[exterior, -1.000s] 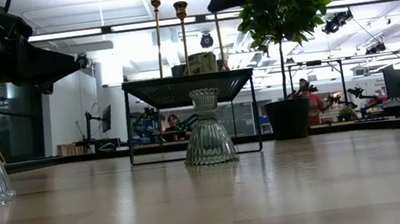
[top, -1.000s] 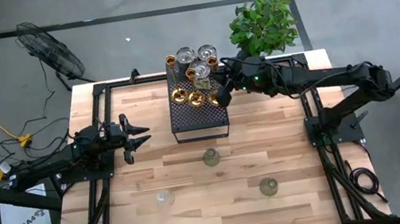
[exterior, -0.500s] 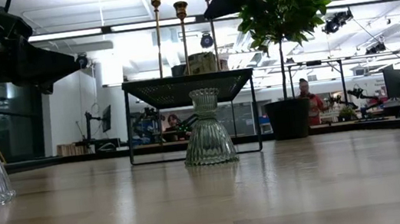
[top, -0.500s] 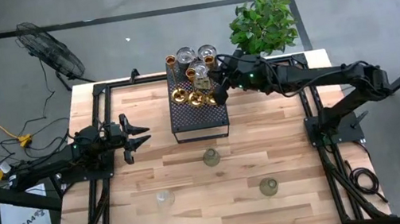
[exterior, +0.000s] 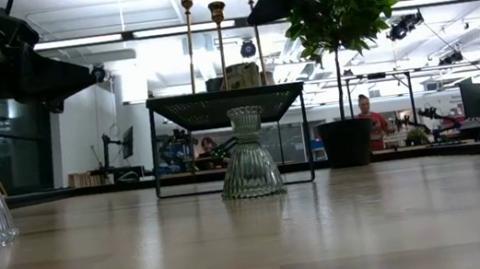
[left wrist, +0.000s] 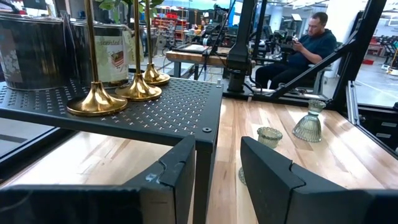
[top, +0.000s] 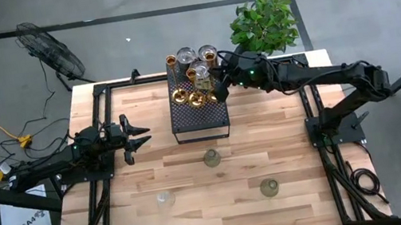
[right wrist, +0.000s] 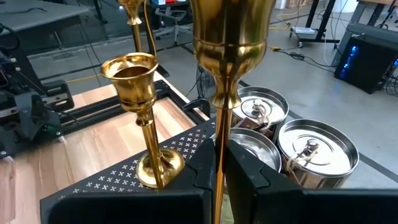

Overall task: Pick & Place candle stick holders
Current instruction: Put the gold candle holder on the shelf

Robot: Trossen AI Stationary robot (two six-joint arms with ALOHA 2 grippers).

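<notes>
Three brass holders stand on the black perforated box [top: 200, 120]; their bases show in the left wrist view [left wrist: 96, 99]. My right gripper [right wrist: 219, 163] is over the box's far right part [top: 216, 84], shut on one brass holder [right wrist: 231, 37]. The second [right wrist: 140, 112] and third [right wrist: 132, 9] stand left of it. Silvery round tins [right wrist: 317, 146] sit at the box's far end. Three glass holders rest on their wide bases on the table [top: 212, 157] [top: 166, 199] [top: 269, 188]. My left gripper [left wrist: 217, 168] hangs open and empty left of the box [top: 138, 134]. My right gripper pinches the slender stem [right wrist: 218, 134] of the brass holder between its two fingers, below the cup. The fingers come level from the table's right side and lie across the stem. The holder is upright. Its base [left wrist: 154, 78] shows at the box's top; lifted or resting, I cannot tell.
A green plant in a black pot [top: 263, 26] stands at the far right corner, close behind my right arm. Black frame rails [top: 102, 104] run along the table's left and right sides. Bare wood lies between the box and the glass holders. A person sits beyond the table [left wrist: 308, 46].
My right gripper has gone a little toward the table's far edge and left, over the box, with the brass holder. The holder has stayed upright.
</notes>
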